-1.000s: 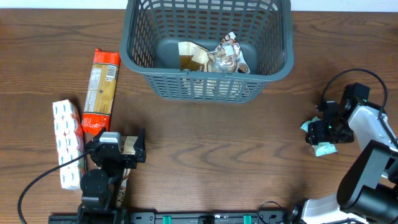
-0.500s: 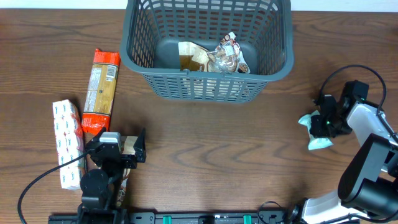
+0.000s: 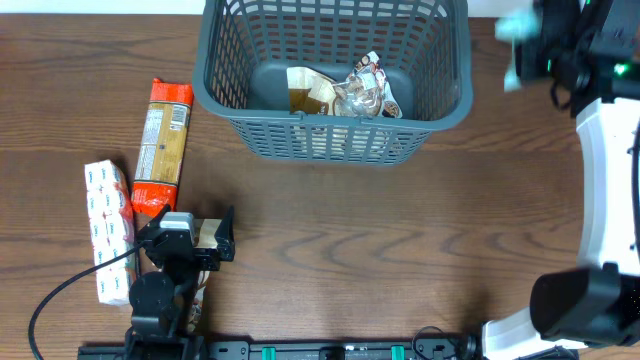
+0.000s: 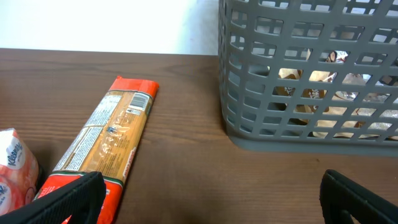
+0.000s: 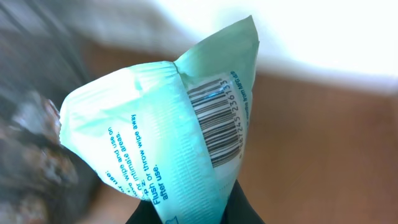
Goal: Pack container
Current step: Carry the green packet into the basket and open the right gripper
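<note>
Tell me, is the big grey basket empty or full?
Neither: it is partly filled. The basket has a brown packet and a crinkly silver packet lying on its base, with bare base showing at the left.

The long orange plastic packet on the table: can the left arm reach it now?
Probably yes. The long orange plastic packet lies flat just ahead of the open left gripper, slightly leftward, nothing between them.
</note>
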Robot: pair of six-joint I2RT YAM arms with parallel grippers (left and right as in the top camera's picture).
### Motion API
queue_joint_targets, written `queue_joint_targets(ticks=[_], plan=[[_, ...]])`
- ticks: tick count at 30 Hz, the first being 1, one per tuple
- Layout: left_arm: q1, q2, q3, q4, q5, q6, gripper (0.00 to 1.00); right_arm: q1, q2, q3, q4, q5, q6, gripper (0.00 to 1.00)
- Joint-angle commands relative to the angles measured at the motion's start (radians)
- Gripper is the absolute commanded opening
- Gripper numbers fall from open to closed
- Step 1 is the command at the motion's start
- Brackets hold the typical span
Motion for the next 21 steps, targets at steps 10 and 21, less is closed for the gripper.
queue_joint_targets(ticks=[10,21], plan=[[-0.002,0.0,-0.026,-0.01,-0.007,0.003,0.99,0.368,0.002,0.241,-0.201,-0.272,-0.546,0.01],[-0.002,0.0,-0.026,-0.01,-0.007,0.003,0.99,0.435,0.33,0.241,-0.275,-0.269,-0.629,0.01]])
